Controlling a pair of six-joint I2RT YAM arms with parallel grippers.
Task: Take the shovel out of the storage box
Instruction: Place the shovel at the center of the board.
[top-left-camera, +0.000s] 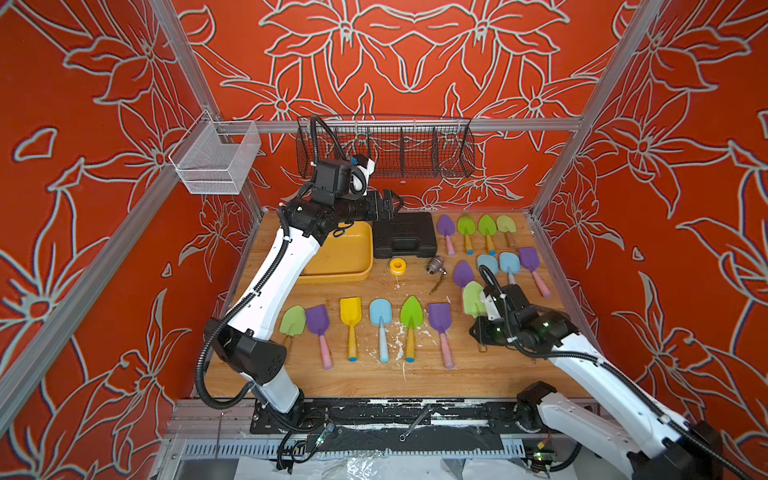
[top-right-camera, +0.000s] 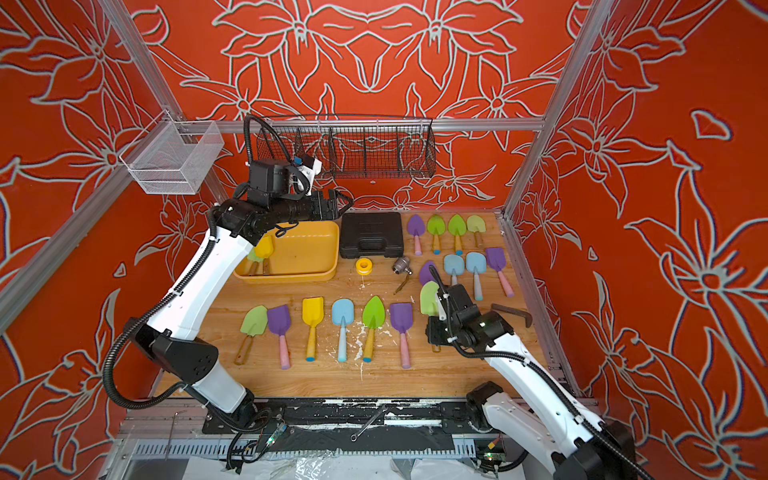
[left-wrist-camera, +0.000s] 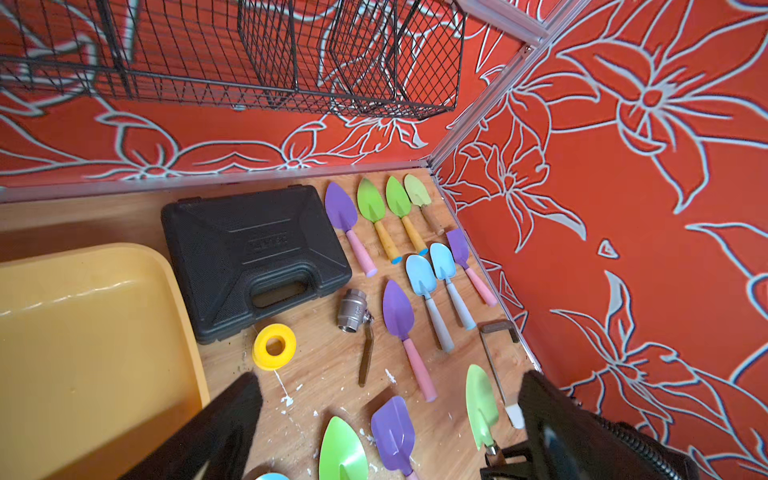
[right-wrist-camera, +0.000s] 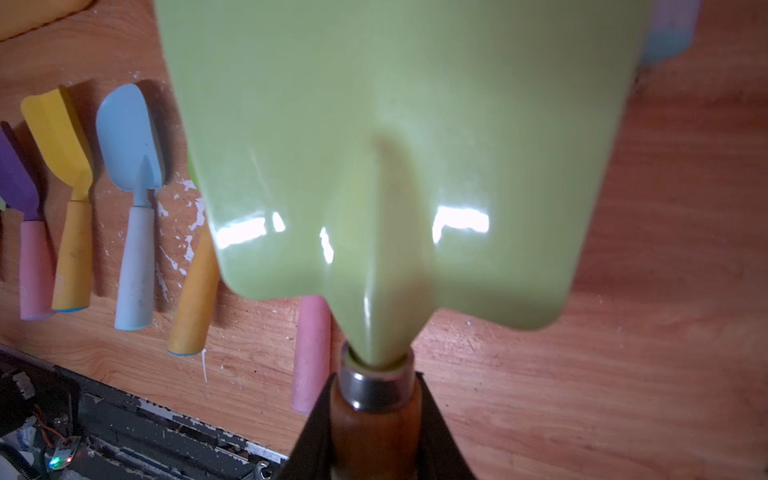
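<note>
Right wrist view shows us the pale green shovel (right-wrist-camera: 395, 145) close up: the right gripper (right-wrist-camera: 376, 419) pinches its brown wooden handle just under the metal collar. In both top views this shovel is at about 4 o'clock on the table (top-right-camera: 457, 374), outside the storage box (top-right-camera: 291, 276), with the blade pointing to 12 o'clock. The storage box sits at 10 o'clock; a yellow shovel (top-right-camera: 264, 246) and a second green shovel (top-right-camera: 252, 257) lie at its 9 o'clock end. The left gripper (top-left-camera: 390, 204) hovers over the box's 1 o'clock corner, fingers spread wide, holding nothing. A black tool case (top-right-camera: 371, 235) stands just beside the box, at 3 o'clock from it. A row of six shovels (top-right-camera: 343, 309) lies at 6 o'clock.
</note>
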